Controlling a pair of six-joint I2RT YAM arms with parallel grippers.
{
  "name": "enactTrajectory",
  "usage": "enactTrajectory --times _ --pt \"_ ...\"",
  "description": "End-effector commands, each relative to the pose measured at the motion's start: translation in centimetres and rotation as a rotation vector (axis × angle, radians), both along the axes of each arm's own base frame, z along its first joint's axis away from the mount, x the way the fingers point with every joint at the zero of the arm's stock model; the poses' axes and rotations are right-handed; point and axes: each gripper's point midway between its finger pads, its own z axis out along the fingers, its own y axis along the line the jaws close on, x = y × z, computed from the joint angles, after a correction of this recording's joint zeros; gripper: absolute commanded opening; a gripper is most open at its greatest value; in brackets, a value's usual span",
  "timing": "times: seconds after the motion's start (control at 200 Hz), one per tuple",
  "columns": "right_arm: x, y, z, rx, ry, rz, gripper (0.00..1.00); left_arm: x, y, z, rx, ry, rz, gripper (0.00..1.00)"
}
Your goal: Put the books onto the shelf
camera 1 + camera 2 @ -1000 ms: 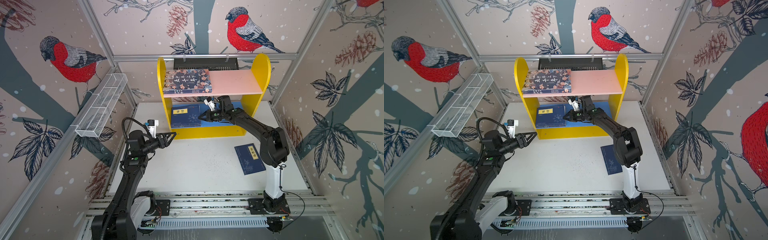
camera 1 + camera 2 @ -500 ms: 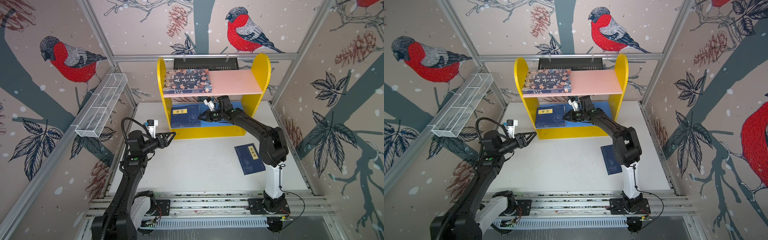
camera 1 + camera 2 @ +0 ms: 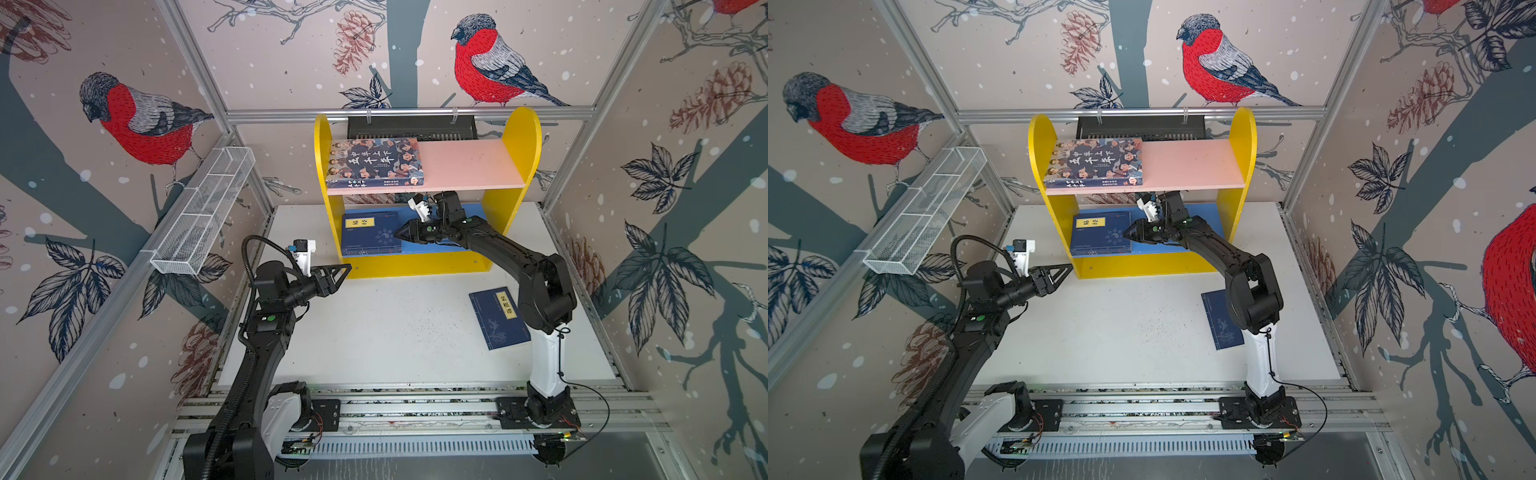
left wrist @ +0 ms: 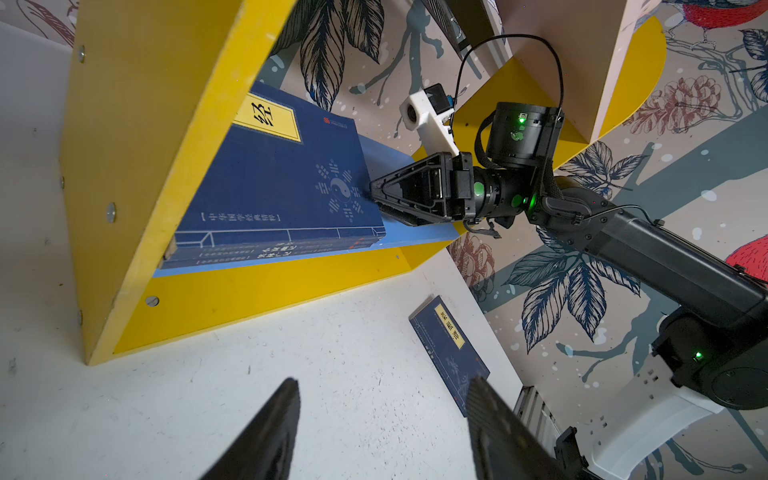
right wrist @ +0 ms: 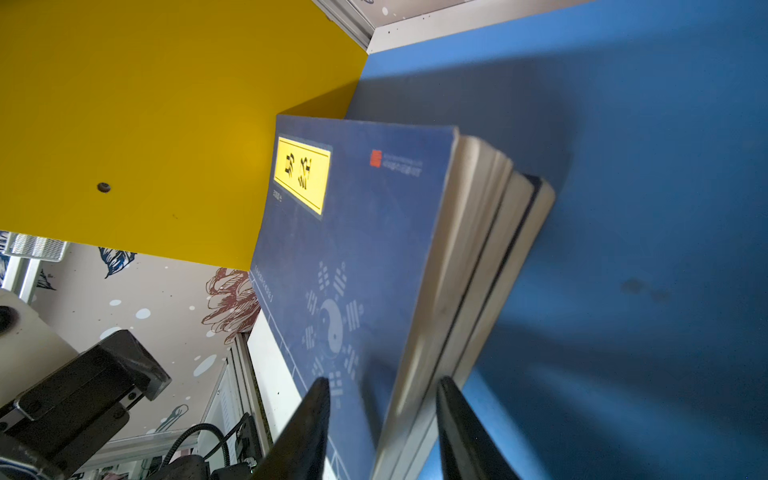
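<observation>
The shelf (image 3: 428, 262) (image 3: 1142, 266) stands at the back of the table. A thick book with illustrated faces (image 3: 374, 162) (image 3: 1096, 162) lies on the left of its pink upper board. A stack of navy books (image 3: 370, 232) (image 4: 270, 183) (image 5: 353, 249) lies on the blue lower board against the left side. My right gripper (image 3: 397, 235) (image 4: 372, 193) (image 5: 383, 380) reaches into the lower tier, open, its fingers straddling the stack's right edge. One navy book (image 3: 496, 318) (image 4: 449, 345) lies flat on the table by the right arm. My left gripper (image 3: 347, 270) (image 4: 382, 379) hovers open and empty near the shelf's front left corner.
A white wire basket (image 3: 203, 216) hangs on the left wall. A black vented tray (image 3: 411, 126) hangs behind the shelf. The right half of the pink board (image 3: 469, 166) is bare. The arms' rail (image 3: 395, 411) runs along the table's front edge.
The right gripper's jaws have parted at the stack's edge, where they were shut before. Neither arm has otherwise moved.
</observation>
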Motion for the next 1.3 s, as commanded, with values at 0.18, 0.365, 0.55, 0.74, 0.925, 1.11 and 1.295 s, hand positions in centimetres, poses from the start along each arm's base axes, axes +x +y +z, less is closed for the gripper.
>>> enactTrajectory --times 0.18,0.365,0.55,0.74,0.925,1.11,1.295 --pt "0.6 -1.1 2.5 -0.023 -0.100 -0.066 0.54 -0.1 0.2 -0.2 0.011 -0.004 0.004 0.64" --pt "-0.4 -3.0 3.2 -0.030 -0.101 -0.149 0.57 -0.1 0.3 -0.1 0.016 -0.006 0.009 0.65" --pt "-4.1 -4.8 4.2 -0.059 -0.134 -0.188 0.58 -0.1 0.3 -0.2 0.028 -0.013 0.010 0.64" --pt "-9.1 -7.3 3.9 -0.117 -0.187 -0.251 0.59 -0.1 0.4 -0.2 0.041 -0.020 0.010 0.64" --pt "-11.9 -13.0 2.1 -0.140 -0.256 -0.467 0.61 0.2 0.3 -0.5 0.038 -0.006 0.008 0.64" --pt "-12.2 -19.5 0.8 -0.133 -0.263 -0.700 0.67 0.2 0.4 -0.9 0.038 0.003 0.014 0.64" --pt "-11.9 -24.0 -0.4 -0.140 -0.230 -0.851 0.72 0.4 0.8 -1.4 0.070 -0.001 0.039 0.64"
